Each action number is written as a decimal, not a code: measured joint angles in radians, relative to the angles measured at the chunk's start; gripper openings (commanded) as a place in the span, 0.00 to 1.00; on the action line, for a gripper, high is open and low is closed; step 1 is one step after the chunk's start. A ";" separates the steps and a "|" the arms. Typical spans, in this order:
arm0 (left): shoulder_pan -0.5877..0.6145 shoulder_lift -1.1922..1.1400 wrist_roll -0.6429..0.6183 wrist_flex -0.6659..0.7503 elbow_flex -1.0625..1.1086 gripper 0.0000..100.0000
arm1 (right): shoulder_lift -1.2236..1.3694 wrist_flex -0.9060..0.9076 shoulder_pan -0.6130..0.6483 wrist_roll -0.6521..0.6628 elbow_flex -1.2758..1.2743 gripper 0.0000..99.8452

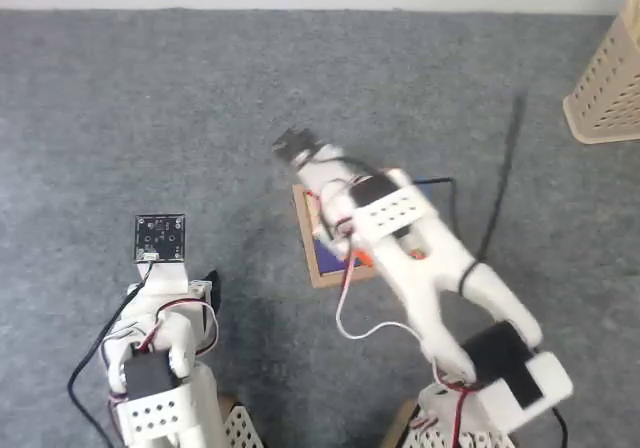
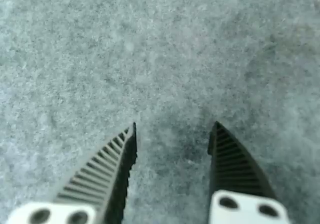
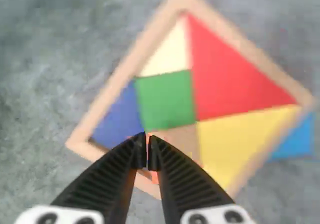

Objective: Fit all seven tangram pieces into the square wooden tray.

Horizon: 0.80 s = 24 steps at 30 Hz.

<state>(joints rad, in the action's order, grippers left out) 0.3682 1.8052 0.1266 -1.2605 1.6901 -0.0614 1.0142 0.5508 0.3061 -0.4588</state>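
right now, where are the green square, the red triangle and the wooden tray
green square (image 3: 165, 100), right wrist view, centre of its top face
red triangle (image 3: 225, 79), right wrist view, middle of its top face
wooden tray (image 3: 137, 59), right wrist view, on its bare rim

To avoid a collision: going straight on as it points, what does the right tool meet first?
Probably the blue piece or the green square, where they meet in the tray; depth unclear.

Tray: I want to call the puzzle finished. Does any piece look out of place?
Yes. The light blue piece lies on the table beside the tray, not inside it, and what looks like a bare gap shows beside the green square.
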 measured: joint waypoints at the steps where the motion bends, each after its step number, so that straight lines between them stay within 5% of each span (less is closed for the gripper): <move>1: 0.000 0.000 0.000 0.000 0.000 0.23 | -0.009 0.000 -0.034 -0.011 0.000 0.06; 9: 0.000 0.000 0.000 0.000 0.000 0.23 | 0.041 0.000 -0.311 -0.052 0.087 0.20; 24: 0.000 0.000 0.000 0.000 0.000 0.23 | 0.465 0.000 -0.336 -0.058 0.388 0.28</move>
<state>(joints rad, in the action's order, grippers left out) 0.3682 1.8052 0.1266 -1.2605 1.6901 0.4035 1.0142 0.2148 0.2478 -0.0706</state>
